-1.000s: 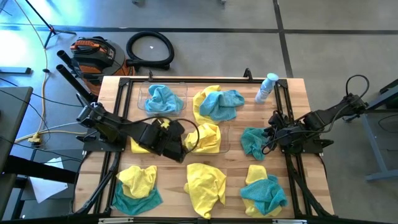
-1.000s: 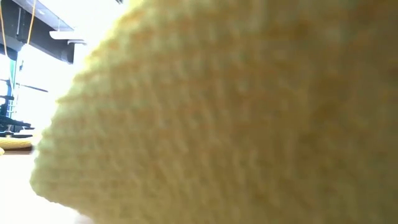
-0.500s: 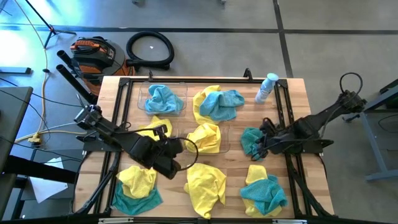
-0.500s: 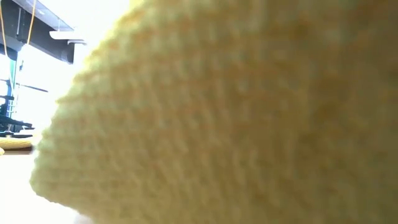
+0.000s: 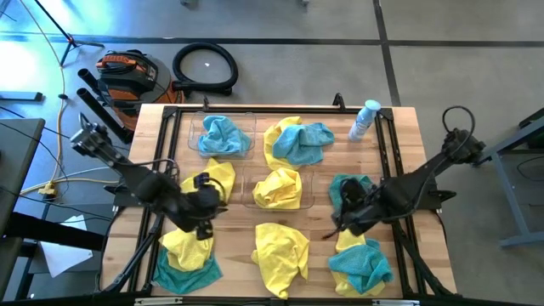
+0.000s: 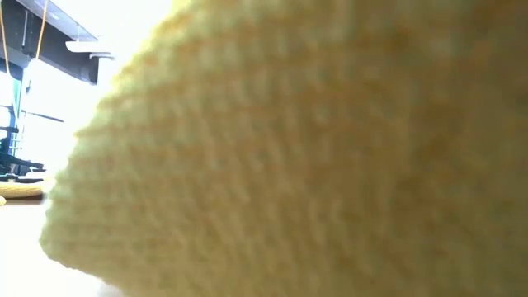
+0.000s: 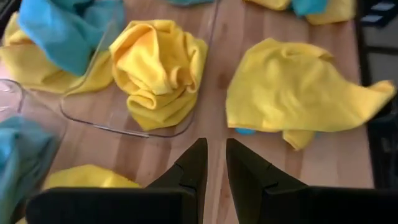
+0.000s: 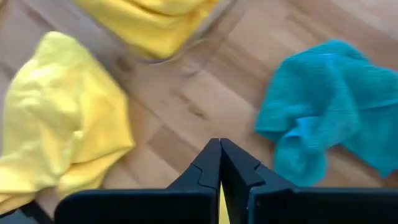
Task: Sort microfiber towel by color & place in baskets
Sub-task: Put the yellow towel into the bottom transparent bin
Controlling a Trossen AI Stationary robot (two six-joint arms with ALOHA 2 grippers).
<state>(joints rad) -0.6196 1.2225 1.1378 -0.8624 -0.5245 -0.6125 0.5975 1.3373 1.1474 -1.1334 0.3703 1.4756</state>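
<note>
Two clear baskets stand on the table. The far one (image 5: 189, 140) holds a teal towel (image 5: 223, 136); the middle one (image 7: 99, 127) holds a yellow towel (image 5: 279, 187). Loose yellow and teal towels lie around them. My left gripper (image 5: 202, 228) hangs over the near-left yellow-and-teal heap (image 5: 187, 255). Its fingers (image 7: 214, 163) stand a narrow gap apart with nothing between them. My right gripper (image 5: 338, 228) is shut and empty (image 8: 219, 149). It hangs beside a loose teal towel (image 8: 329, 106), just past the near-right heap (image 5: 361, 259).
A yellow towel (image 5: 280, 251) lies spread at the near middle, and another (image 5: 211, 177) lies left of the middle basket. A yellow-and-teal heap (image 5: 297, 143) sits at the back, with a spray bottle (image 5: 364, 119) at the far right. A yellow towel (image 6: 289, 165) blocks the low view.
My left gripper has drawn back from the middle basket toward the table's near left, over the near-left heap. My right gripper has gone from over the loose teal towel toward the near edge and a little left. No towel has visibly moved.
</note>
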